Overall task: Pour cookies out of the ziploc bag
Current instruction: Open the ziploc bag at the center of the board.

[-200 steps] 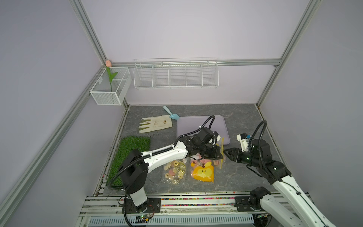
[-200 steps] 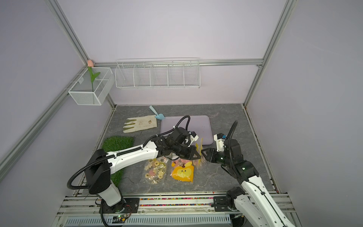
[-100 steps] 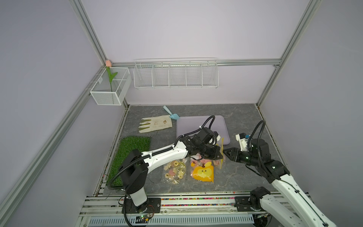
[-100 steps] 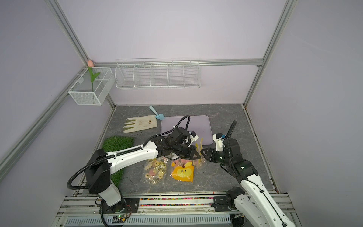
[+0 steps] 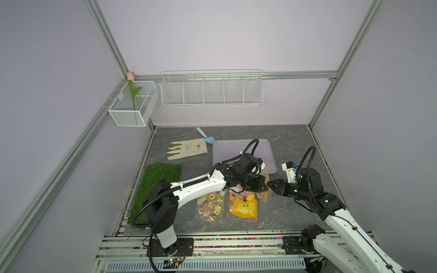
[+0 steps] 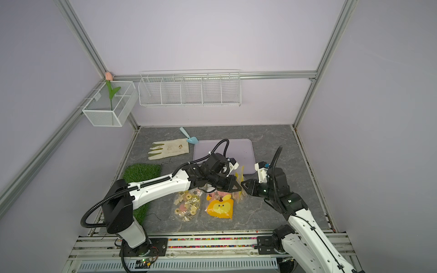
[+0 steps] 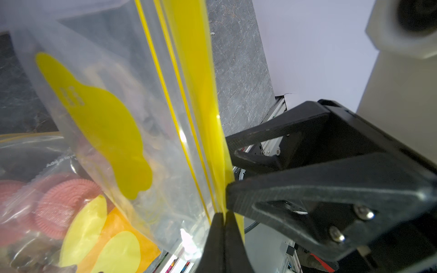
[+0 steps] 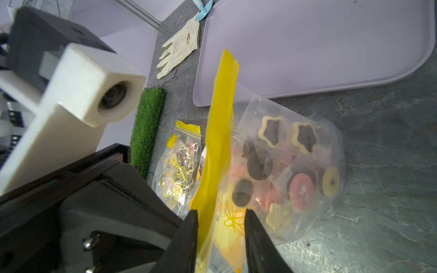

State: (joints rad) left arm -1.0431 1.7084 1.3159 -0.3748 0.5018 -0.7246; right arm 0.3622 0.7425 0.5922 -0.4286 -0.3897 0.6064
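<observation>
The clear ziploc bag (image 5: 262, 196) (image 8: 283, 151) stands tilted on the table, its yellow zip strip (image 8: 222, 123) (image 7: 203, 94) lifted. Inside lie the cookies (image 8: 257, 165): pink rounds, cream stars, dark brown pieces. My left gripper (image 7: 223, 214) (image 5: 264, 187) is shut on one end of the yellow strip. From the opposite side my right gripper (image 8: 221, 212) (image 6: 244, 184) is open, its two fingers straddling the same strip with a gap on each side. In both top views the two grippers meet tip to tip at the bag's top edge.
A lavender tray (image 5: 243, 151) lies just behind the bag. Two more bags lie in front: a small cookie bag (image 5: 210, 206) and one with an orange-yellow face piece (image 5: 244, 208). A glove (image 5: 186, 150), a blue scoop (image 5: 207, 137) and a grass mat (image 5: 158, 184) lie to the left.
My right gripper has edged left onto the bag's yellow strip and its jaws have narrowed. The left arm and the bag have stayed put.
</observation>
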